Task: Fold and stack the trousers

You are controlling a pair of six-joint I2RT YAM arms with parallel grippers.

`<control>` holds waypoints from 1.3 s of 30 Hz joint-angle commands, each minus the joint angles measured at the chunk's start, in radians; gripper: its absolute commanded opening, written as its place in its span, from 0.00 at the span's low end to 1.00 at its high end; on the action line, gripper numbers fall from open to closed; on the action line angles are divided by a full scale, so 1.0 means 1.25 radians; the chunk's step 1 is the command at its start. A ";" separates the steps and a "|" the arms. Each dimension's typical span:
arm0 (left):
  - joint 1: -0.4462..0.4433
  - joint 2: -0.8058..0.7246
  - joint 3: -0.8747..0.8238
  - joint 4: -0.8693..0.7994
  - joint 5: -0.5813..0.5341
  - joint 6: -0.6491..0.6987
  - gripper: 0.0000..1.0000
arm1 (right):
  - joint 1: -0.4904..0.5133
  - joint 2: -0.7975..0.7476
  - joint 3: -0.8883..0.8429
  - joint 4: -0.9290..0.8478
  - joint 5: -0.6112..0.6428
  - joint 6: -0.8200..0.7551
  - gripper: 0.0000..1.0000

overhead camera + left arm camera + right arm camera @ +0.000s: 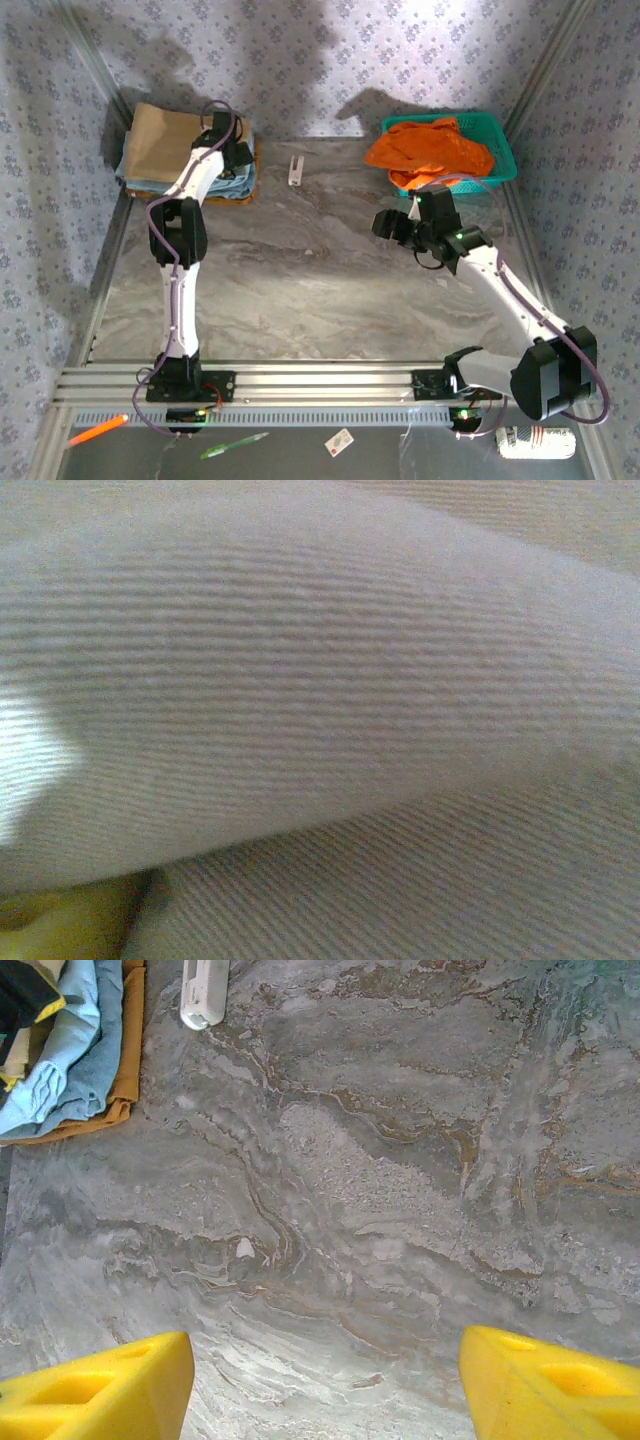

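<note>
The long tan cotton trousers lie folded on top of a pile in the far-left corner of the grey marbled desk. Under them are a light blue folded cloth and an orange-brown cloth. The corner keeps the finished pile away from the open middle of the desk, where folding needs room.

The left pincer reaches over the near right part of that pile. In its wrist view the ribbed tan weave sits close against the lens, with a sliver of yellow fingertip at the lower left. Its jaws stand apart and grip no cloth. Judging by the pose, it is setting down or pressing the fold flat.

The right pincer hangs above the bare desk right of centre, well apart from the pile. Its two yellow jaws stand wide with nothing between them but marbled surface. It looks parked there so as not to crowd the left arm.

A small white oblong object lies on the desk just right of the pile. At the far right a green plastic basket holds a crumpled bright orange garment, which is no part of this job.

With the trousers folded and on the pile, the task seems almost done.
</note>
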 commanded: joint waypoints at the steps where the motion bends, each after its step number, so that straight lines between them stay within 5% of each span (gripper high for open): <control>1: 0.023 0.034 0.042 -0.065 0.088 0.061 0.95 | -0.004 -0.033 0.005 -0.032 -0.005 -0.012 0.72; 6: 0.021 -0.095 0.012 -0.123 0.118 0.077 0.99 | 0.016 -0.105 0.011 -0.055 0.000 0.003 0.73; 13: -0.020 -0.436 -0.439 0.082 0.238 0.014 0.98 | 0.042 -0.164 0.065 -0.121 0.038 0.016 0.73; 18: 0.010 -0.549 -0.540 0.108 0.219 -0.005 0.92 | 0.072 -0.200 0.086 -0.173 0.076 0.047 0.73; 21: 0.025 -0.523 -0.480 0.074 0.177 -0.008 0.82 | 0.084 -0.212 0.078 -0.180 0.089 0.055 0.73; 26: 0.024 -0.377 -0.293 0.009 0.167 0.023 0.51 | 0.086 -0.213 0.051 -0.171 0.100 0.057 0.72; 34: -0.035 -0.181 -0.095 -0.130 -0.002 0.086 0.68 | 0.054 -0.167 0.048 -0.149 0.092 0.025 0.73; 39: -0.066 -0.146 -0.107 -0.132 -0.125 0.104 0.64 | 0.029 -0.147 0.037 -0.129 0.067 0.020 0.73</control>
